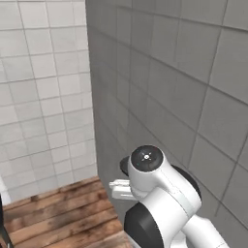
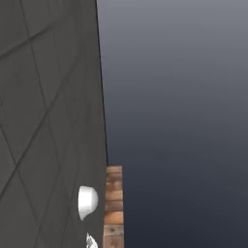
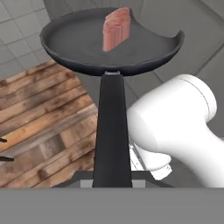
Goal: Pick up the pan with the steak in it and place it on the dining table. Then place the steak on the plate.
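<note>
Flat even rendered light, soft low-res pics, no glare/shadows.

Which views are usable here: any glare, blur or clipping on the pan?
Hand view: sharp, flat lighting, no glare; the pan looks cut away at its far right rim beside the grey wall, and the steak is clear. Left base view: soft but readable, tiled walls and wood floor. Right base view: mostly a featureless dark gradient, little detail.

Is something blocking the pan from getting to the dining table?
The end effector holds the pan by its handle, steak inside. A grey tiled wall stands close ahead of the arm. The table isn't visible, so the path cannot be judged.
</note>
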Tool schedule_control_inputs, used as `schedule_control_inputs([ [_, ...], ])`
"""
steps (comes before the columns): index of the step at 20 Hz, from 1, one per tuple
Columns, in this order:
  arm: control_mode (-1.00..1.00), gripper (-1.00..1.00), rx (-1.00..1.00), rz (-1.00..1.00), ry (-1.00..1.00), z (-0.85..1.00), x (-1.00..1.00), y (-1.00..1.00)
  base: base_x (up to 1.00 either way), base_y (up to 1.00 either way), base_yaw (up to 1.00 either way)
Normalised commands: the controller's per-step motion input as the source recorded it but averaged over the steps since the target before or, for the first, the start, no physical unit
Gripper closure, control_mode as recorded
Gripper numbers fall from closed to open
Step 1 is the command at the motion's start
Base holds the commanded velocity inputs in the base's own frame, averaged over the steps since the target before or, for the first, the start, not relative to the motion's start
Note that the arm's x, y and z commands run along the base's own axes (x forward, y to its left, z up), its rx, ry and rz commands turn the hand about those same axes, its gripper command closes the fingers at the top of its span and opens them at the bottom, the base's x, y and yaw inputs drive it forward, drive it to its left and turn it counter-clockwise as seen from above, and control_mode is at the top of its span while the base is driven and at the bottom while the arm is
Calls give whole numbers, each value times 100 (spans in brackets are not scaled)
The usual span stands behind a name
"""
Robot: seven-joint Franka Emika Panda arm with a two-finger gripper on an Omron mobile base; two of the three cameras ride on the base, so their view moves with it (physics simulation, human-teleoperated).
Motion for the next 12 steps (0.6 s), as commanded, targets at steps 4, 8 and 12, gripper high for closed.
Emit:
schedule_control_inputs([
  [4, 100, 100, 0, 0, 0, 0, 0, 0, 55, -8, 29],
  [8, 100, 100, 0, 0, 0, 0, 0, 0, 3, 0, 49],
  [12, 100, 100, 0, 0, 0, 0, 0, 0, 0, 0, 50],
])
